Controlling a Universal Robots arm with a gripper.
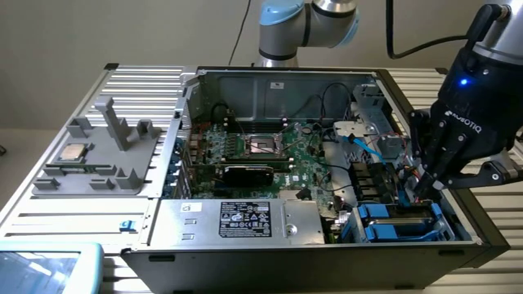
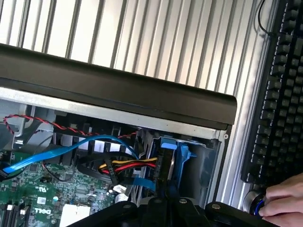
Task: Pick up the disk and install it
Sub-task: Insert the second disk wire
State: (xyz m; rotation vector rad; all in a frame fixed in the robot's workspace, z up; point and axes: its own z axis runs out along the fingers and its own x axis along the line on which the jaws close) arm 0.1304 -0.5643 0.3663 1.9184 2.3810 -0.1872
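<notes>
**Ana:** Gripper (image 1: 430,184) first: where is it? I see the black hand reaching down over the open computer case (image 1: 245,82), at the exterior view's right.

**Ben:** Yes, its fingertips dip just inside the case's right wall, above the drive bays. The fingers are drawn fully together, and I can't make out anything pinched between them.

**Ana:** And the disk?

**Ben:** The disk (image 1: 400,222) sits in the bay at the near right corner of the case, blue rails along its edges, just below the fingertips. In the wrist view the blue bracket (image 2: 173,151) stands upright in that same corner, against the case's dark rim. Whether the fingers touch it I cannot tell.

**Ana:** What's around it?

**Ben:** A blue ribbon cable (image 2: 71,149) curves across the green motherboard (image 1: 270,150), and red-yellow-black wires (image 2: 128,165) run to a plug beside the bracket. A silver power supply box (image 1: 237,222) with a black label lies along the near edge of the case.

**Ana:** Outside the case?

**Ben:** A grey fixture (image 1: 98,159) holding a small square chip (image 1: 75,151) rests on the ribbed table (image 1: 49,208) at the exterior view's left. The wrist view catches a black keyboard (image 2: 279,94) and a person's hand (image 2: 284,201) on a round knob.
</notes>
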